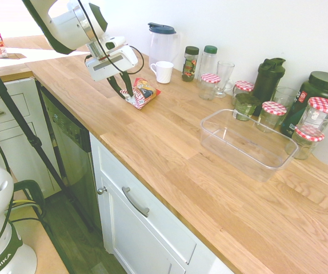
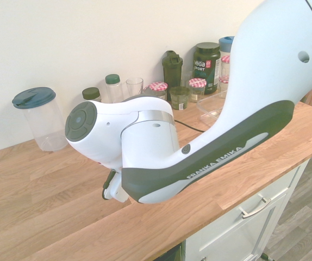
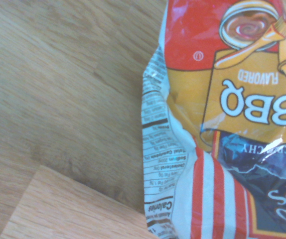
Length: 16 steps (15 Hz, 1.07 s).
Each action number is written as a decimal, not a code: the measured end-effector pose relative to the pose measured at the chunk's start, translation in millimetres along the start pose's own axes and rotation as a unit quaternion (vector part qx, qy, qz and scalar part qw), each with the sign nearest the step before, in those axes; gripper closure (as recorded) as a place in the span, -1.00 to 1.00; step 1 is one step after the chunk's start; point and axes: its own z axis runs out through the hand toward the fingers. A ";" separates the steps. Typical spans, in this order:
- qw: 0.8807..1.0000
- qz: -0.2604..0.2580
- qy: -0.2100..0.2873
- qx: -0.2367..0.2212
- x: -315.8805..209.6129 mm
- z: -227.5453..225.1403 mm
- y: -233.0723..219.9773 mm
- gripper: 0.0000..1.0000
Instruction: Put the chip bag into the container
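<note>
A small chip bag (image 1: 144, 93) is seen on the wooden counter, touched by the gripper (image 1: 131, 98); whether it is grasped cannot be told. If only its crinkly edge is pinched, it could be dropped before the clear container (image 1: 248, 145) is reached.

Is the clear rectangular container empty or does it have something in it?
Empty: the container shows only bare wood through its clear floor and walls.

White mug (image 1: 162, 72) beside 1 blue-lidded pitcher (image 1: 163, 47).
</note>
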 end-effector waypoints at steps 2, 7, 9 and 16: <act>1.000 0.000 -0.001 -0.001 0.0 2.6 1.1 1.00; 1.000 -0.001 0.000 -0.002 -0.2 4.3 1.8 1.00; 1.000 0.001 0.002 0.003 1.2 3.4 1.5 1.00; 0.995 0.077 0.023 0.056 57.0 -52.8 46.8 1.00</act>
